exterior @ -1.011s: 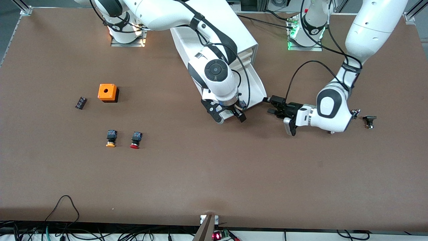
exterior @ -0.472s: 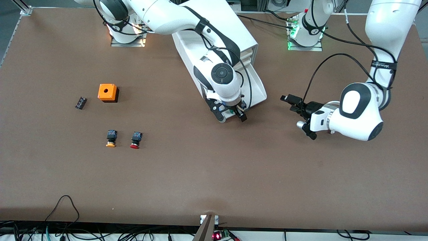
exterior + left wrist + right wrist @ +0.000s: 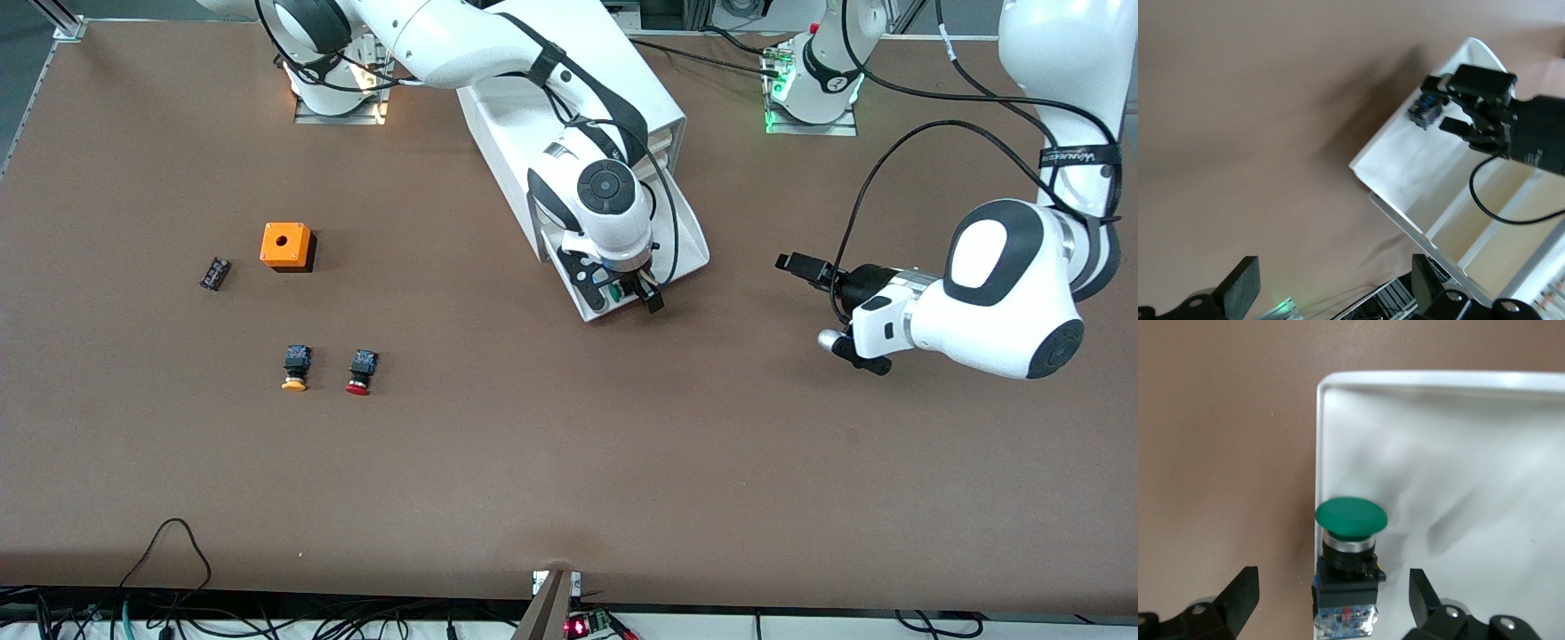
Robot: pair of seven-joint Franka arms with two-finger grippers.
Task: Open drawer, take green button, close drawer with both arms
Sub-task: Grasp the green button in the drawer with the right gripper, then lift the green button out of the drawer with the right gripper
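The cabinet (image 3: pixel 569 98) stood at upper centre of the front view, its lowest drawer (image 3: pixel 685 233) pulled out, so the taking step was in hand. The right gripper (image 3: pixel 622 289) hung over the drawer's front corner, fingers spread wide and empty. The left gripper (image 3: pixel 822 302), at right of frame over bare table, was also wide and empty; that arm was rising and drawing away. The button (image 3: pixel 1350 570), green-capped on a black-and-blue body, lay against the drawer's wall between the right fingers. Next, I judged: descend and pinch.
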